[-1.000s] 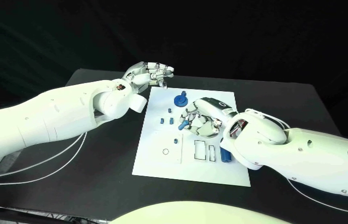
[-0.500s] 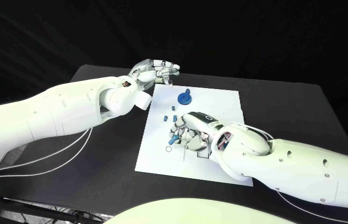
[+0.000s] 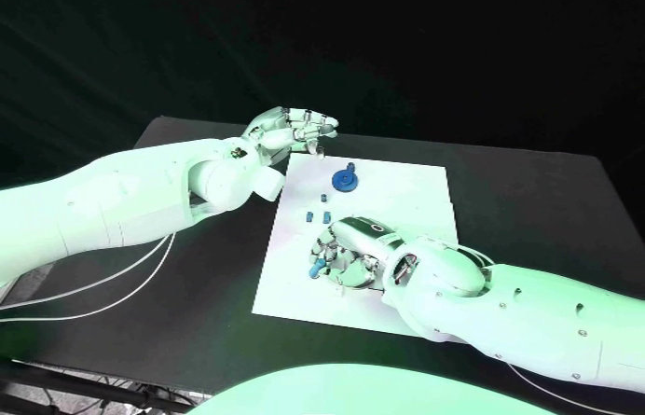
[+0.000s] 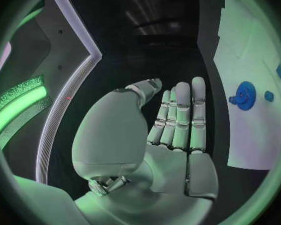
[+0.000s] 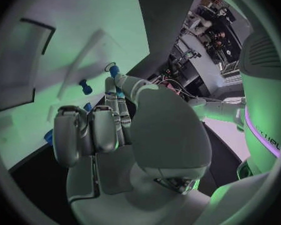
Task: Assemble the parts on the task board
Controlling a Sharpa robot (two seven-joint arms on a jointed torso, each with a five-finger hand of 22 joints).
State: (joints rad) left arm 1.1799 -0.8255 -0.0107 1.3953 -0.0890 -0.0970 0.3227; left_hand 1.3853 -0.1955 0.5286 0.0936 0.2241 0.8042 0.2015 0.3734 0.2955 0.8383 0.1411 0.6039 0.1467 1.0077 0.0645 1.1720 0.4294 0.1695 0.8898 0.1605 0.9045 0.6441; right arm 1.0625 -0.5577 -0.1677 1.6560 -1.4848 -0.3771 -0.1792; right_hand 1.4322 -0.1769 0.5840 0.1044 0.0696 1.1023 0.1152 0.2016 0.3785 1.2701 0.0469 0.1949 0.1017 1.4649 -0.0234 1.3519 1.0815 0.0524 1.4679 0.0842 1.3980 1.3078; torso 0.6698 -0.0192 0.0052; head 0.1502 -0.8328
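Note:
The white task board [image 3: 410, 191] lies in the middle of the black table. My right hand [image 3: 349, 252] hovers low over its left-middle part and pinches a small blue part [image 3: 316, 268] between thumb and fingers; the right wrist view shows that blue part [image 5: 115, 71] at the fingertips. A round blue part [image 3: 347, 181] stands near the board's far edge, with small blue pieces [image 3: 320, 215] just in front of it. My left hand [image 3: 294, 131] hangs beside the board's far left corner, fingers straight and holding nothing [image 4: 178, 120].
The right wrist view shows a small blue peg [image 5: 84, 87] and a rectangular recess [image 5: 22, 70] on the board ahead of the hand. The left wrist view shows the round blue part [image 4: 245, 95] off to the hand's side. Black table [image 3: 538, 191] surrounds the board.
My right hand has carried the small blue part from the board's middle toward its near left side and lowered it. The left hand has barely moved.

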